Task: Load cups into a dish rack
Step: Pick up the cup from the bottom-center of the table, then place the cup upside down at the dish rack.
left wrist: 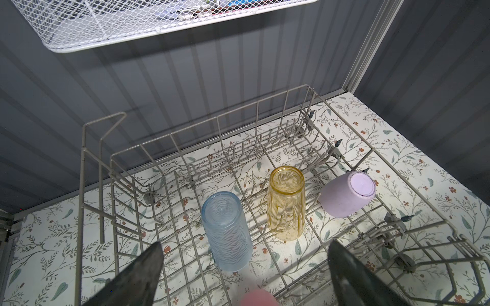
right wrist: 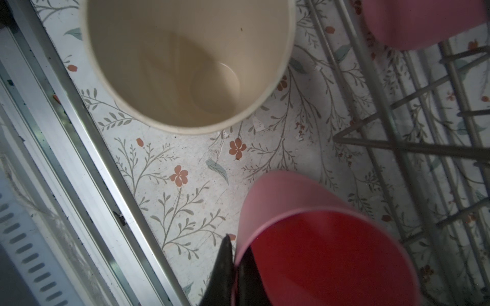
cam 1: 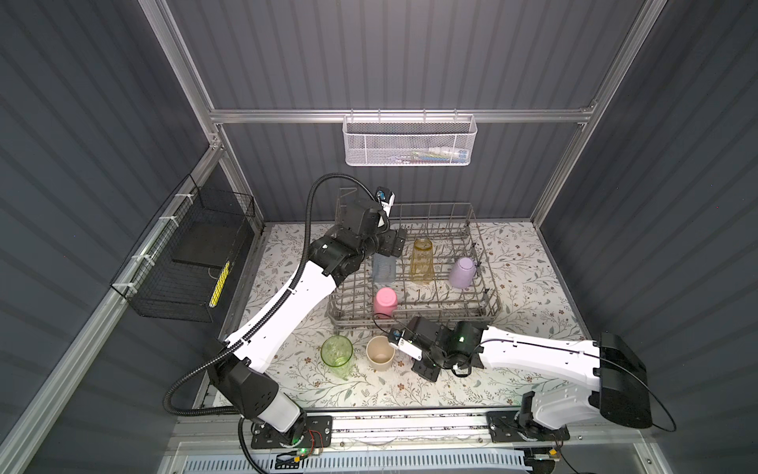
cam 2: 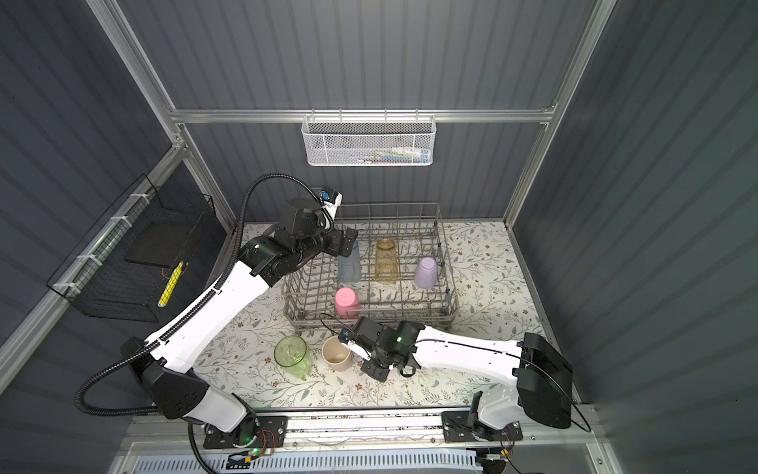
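A pink cup [right wrist: 318, 238] is mouth-up just outside the dish rack [cam 1: 488, 305], near the beige cup [right wrist: 185, 66] on the tabletop [right wrist: 191, 156]. The right hand [right wrist: 234, 254] is clenched on its rim, one finger inside. The left hand [left wrist: 245, 245] hangs released above the blue cup [left wrist: 225, 230] in the rack.

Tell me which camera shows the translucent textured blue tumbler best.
Left wrist view: the translucent textured blue tumbler shows whole and close. Both top views show it small, partly behind the left claw. The right wrist view misses it.
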